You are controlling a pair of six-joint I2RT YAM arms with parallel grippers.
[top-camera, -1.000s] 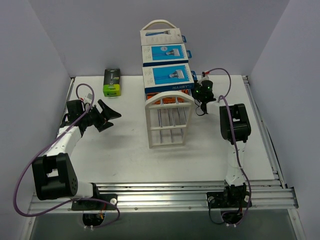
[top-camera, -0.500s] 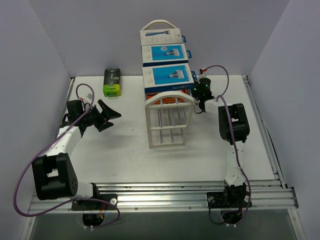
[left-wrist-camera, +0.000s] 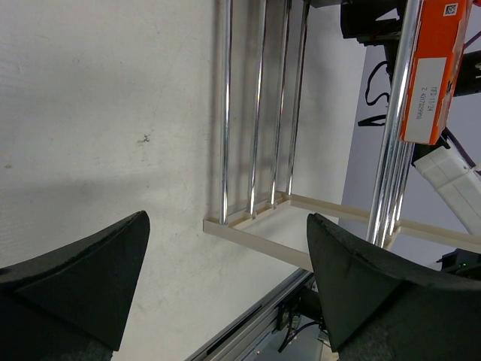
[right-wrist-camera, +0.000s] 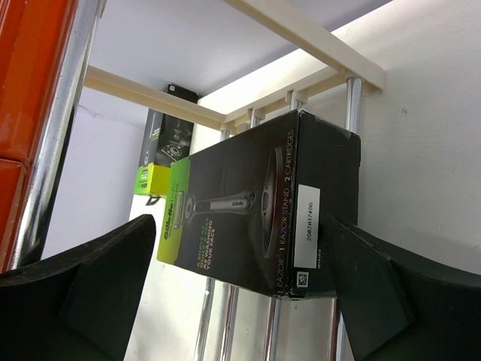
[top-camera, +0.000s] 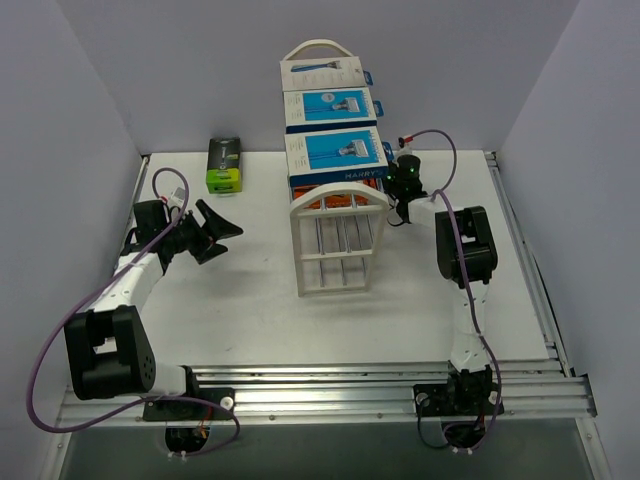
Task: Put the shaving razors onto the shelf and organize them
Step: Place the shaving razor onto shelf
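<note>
- Shelf (top-camera: pixel 297 245): one, mid-table, between the arms.
- Left gripper (top-camera: pixel 224 222): one, jaws wide and empty.
- Right gripper (right-wrist-camera: pixel 239 226): one, at the shelf's right side. Its jaws stand wide astride a black-and-green box (right-wrist-camera: pixel 225 188) on the lowest bars; whether they pinch it cannot be told.
- Blue-and-white boxes (top-camera: pixel 335 152): three, in a row on the top tier.
- Orange boxes (top-camera: pixel 340 200): on the tier beneath, count unclear.
- Black-and-green boxes: two. The second box (top-camera: pixel 224 165) sits on the table outside the shelf, beyond the left jaws, short end towards the back wall. The left arm is nearer, so it is the likely next pick.
</note>
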